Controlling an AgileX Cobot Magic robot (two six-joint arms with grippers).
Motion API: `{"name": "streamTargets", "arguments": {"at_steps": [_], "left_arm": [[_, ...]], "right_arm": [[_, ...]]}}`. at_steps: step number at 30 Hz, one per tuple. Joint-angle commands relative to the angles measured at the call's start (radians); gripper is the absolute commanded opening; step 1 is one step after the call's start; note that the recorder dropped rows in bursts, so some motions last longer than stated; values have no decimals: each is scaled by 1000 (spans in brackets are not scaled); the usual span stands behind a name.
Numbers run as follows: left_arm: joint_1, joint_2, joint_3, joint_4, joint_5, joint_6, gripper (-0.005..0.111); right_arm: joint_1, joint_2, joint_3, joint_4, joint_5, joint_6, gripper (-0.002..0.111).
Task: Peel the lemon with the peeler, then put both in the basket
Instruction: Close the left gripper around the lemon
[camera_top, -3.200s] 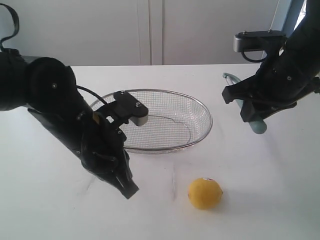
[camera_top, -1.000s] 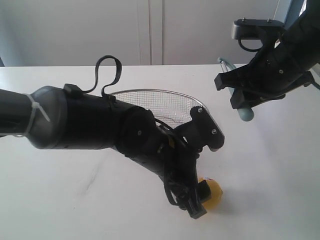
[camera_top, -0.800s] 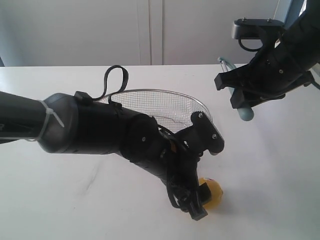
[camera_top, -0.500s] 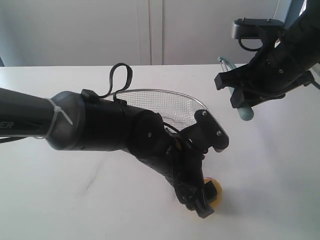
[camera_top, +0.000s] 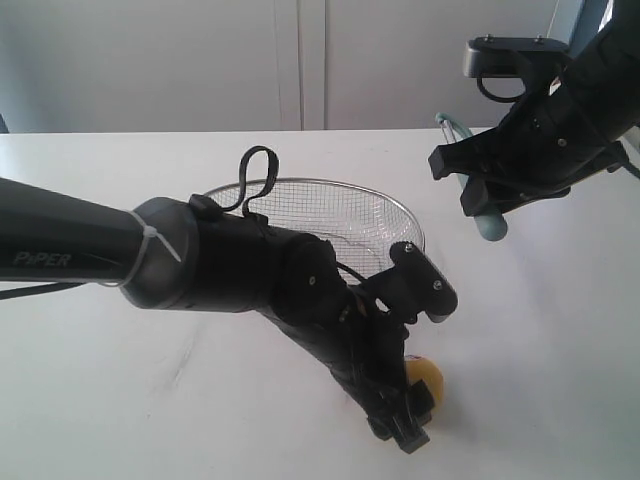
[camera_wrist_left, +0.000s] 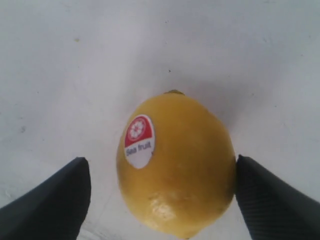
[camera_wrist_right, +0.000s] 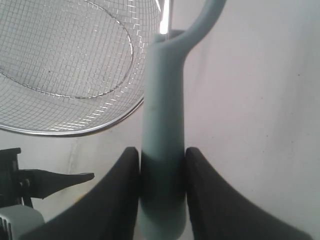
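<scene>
Left gripper: wide open and holding nothing, lowered to the table.
Lemon: sits between the left fingers, not gripped, with the skin whole and the sticker on.
Basket: behind the left gripper; we see neither item in it.
Right gripper: clamped on the peeler's handle, raised off the table.
Peeler: its curved neck points away from the right fingers.
Done: peeler picked up.
Left: grasp the lemon, peel it, put both in the basket.
Changed: in the earliest frame the left gripper hung well aside of the lemon; now it brackets it. The right has barely shifted.
</scene>
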Motion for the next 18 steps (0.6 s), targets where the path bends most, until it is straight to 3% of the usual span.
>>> {"name": "streamTargets", "arguments": {"at_steps": [1, 18], "left_arm": [[-4, 11, -2, -42, -8, 1, 81], [-4, 47, -2, -57, -55, 1, 77]], "right_arm": [[-1, -9, -9, 0, -15, -1, 0], [-1, -9, -9, 0, -10, -1, 0]]}}
